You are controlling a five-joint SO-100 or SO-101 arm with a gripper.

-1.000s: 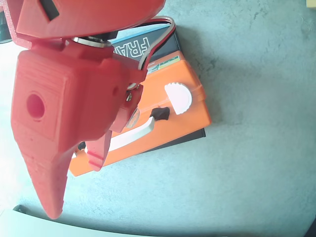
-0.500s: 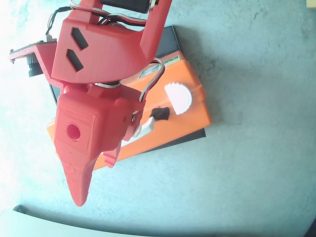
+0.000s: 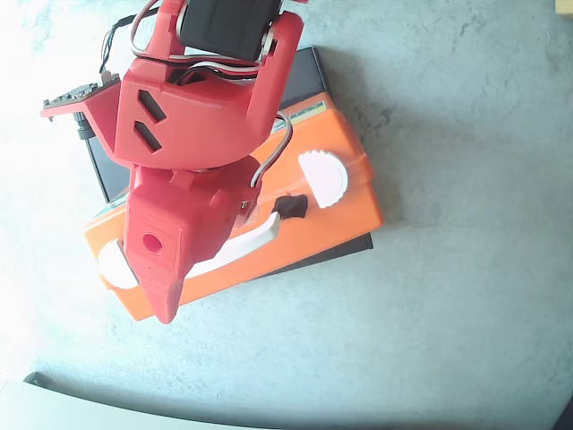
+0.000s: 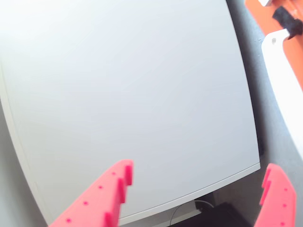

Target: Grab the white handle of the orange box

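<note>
In the overhead view, going from the left, the red arm covers the left half of the orange box (image 3: 345, 193), its pointed gripper (image 3: 166, 305) reaching past the box's near left corner, above the front edge and the grey desk (image 3: 448, 340). One round white latch (image 3: 114, 266) peeks out beside the gripper, the white handle (image 3: 253, 240) emerges from under the arm's body and runs rightward to its black mount (image 3: 291, 208), and a second white latch (image 3: 324, 177) sits further right; a flat black box (image 3: 309, 76) lies under the orange one. In the wrist view the two red fingers (image 4: 102, 201) stand wide apart at the bottom edge with nothing between them, and the camera looks mostly at a large pale panel (image 4: 118, 94); the handle (image 4: 286, 75) shows only along the right edge, with its mount (image 4: 288, 21) above it, outside the span of the fingers. So the approach is not yet lined up. As I judge it, the gripper should keep its wide opening, swing toward the handle so the bar falls between the fingers, and come across the bar near its middle, clear of mounts and latches. One finger has to slip into the gap under the bar, so lower it gently. Close only once the bar is centred; a slim, curved, smooth bar may slide out if pinched at its edge.
</note>
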